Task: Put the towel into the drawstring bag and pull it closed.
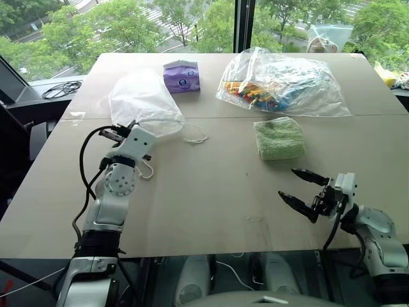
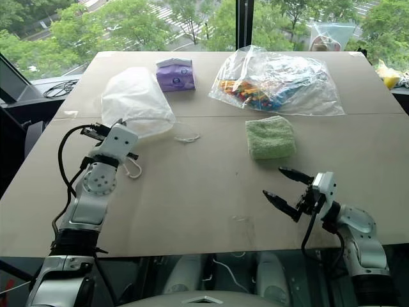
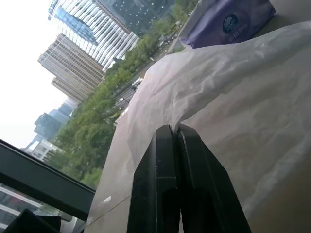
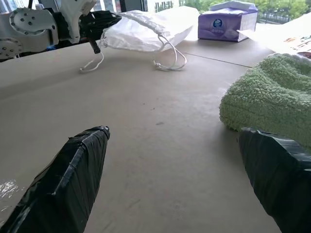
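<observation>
Left gripper (image 4: 99,29) reaches forward, fingers pressed tight together at the mouth of the drawstring bag (image 1: 144,101) — apparently pinching its edge, though the contact itself is hard to make out. Right gripper (image 1: 301,188) hovers low over the table (image 1: 211,185), angled toward the left, jaws spread wide and empty — the green towel (image 1: 278,138) lies just beyond it, folded into a thick bundle.
</observation>
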You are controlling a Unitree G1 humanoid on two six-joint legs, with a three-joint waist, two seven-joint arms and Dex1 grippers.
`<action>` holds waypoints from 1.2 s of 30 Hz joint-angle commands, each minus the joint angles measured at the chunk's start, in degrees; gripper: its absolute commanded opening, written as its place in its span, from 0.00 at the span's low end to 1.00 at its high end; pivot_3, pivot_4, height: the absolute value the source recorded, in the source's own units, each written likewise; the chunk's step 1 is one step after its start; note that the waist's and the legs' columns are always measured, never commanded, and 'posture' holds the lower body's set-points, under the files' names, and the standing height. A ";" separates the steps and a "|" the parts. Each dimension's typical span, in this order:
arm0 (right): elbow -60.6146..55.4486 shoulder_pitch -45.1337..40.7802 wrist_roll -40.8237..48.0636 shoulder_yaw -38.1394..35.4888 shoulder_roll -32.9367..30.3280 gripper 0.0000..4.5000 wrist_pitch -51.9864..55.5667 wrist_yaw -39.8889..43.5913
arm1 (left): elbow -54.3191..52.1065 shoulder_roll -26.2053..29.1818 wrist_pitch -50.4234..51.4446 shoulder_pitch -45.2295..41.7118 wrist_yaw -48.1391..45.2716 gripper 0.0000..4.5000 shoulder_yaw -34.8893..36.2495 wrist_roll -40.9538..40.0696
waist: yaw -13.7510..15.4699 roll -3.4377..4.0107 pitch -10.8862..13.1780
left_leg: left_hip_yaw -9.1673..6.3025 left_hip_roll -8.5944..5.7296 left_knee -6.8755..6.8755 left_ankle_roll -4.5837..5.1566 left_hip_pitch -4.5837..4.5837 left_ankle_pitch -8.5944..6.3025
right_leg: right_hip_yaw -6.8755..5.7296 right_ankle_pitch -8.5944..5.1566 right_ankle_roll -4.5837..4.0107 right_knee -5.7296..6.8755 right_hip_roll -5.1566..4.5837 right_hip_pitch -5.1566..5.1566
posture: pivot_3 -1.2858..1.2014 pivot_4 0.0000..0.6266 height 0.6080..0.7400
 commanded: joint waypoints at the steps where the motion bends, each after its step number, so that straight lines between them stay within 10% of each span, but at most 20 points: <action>1: -3.89 -2.91 3.76 -1.92 -0.89 1.00 2.44 -0.04 | -6.66 0.62 5.39 -2.99 -2.08 0.00 1.82 -1.01 | 0.00 0.00 0.00 | 0.00 0.00 0.00 0.01 0.00 0.01 | 0.00 0.00 0.00 0.00 0.01 0.00 | 0.52 0.24 1.00; 10: -1.84 -10.69 2.40 -1.93 -0.27 1.00 1.71 -1.47 | -12.98 -0.75 22.60 -9.66 -7.14 0.00 1.16 -1.89 | -0.04 -0.02 0.01 | -0.01 -0.02 -0.01 0.21 -0.01 0.12 | 0.00 0.00 0.01 0.02 0.10 0.00 | 0.52 0.24 1.00; 20: 6.37 -26.49 -20.34 4.08 0.87 1.00 9.28 -27.50 | -15.99 -4.26 36.88 -14.34 -9.80 0.00 2.76 -6.51 | -0.16 -0.10 0.07 | 0.03 -0.07 0.11 0.19 0.00 0.14 | 0.11 -0.01 0.00 0.47 0.07 -0.12 | 0.52 0.24 1.00; 36: 14.70 -34.34 -43.45 14.51 2.92 1.00 33.04 -50.50 | -15.93 -1.93 37.29 -12.62 -10.09 0.00 1.89 -8.13 | -0.05 -0.19 0.09 | 0.02 -0.14 0.23 0.19 -0.01 0.15 | 0.12 -0.01 0.01 0.53 -0.03 -0.12 | 0.52 0.24 1.00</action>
